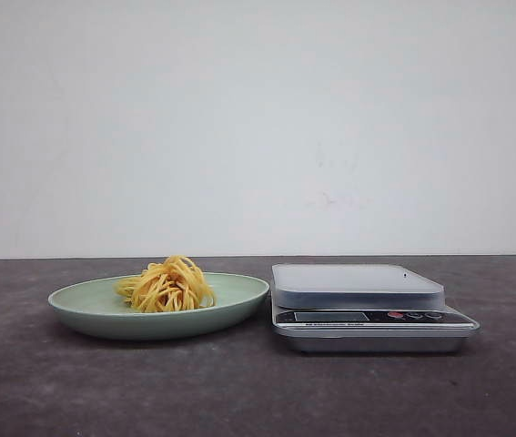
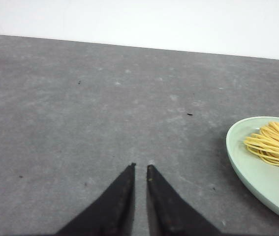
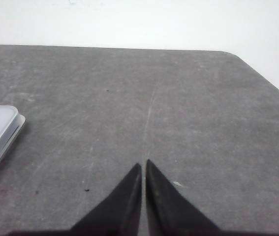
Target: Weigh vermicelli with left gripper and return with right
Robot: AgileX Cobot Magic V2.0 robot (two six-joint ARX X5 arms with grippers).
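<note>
Vermicelli (image 1: 168, 285) lies heaped on the plate (image 1: 94, 308), just left of the scale (image 1: 367, 319), whose platform is bare. Left gripper (image 2: 140, 168): fingers nearly pressed together with a thin slit between the tips, holding nothing, over table (image 2: 80, 113) beside the plate. Right gripper (image 3: 143, 164): tips almost touching, empty, near the scale's corner.

My two black grippers, left (image 2: 140, 168) and right (image 3: 143, 164), yellow-orange vermicelli (image 1: 167, 285), pale green plate (image 1: 75, 305), silver scale (image 1: 371, 309) with a black panel and one red button, dark grey mottled table (image 1: 239, 391), plain white wall (image 1: 258, 127)
</note>
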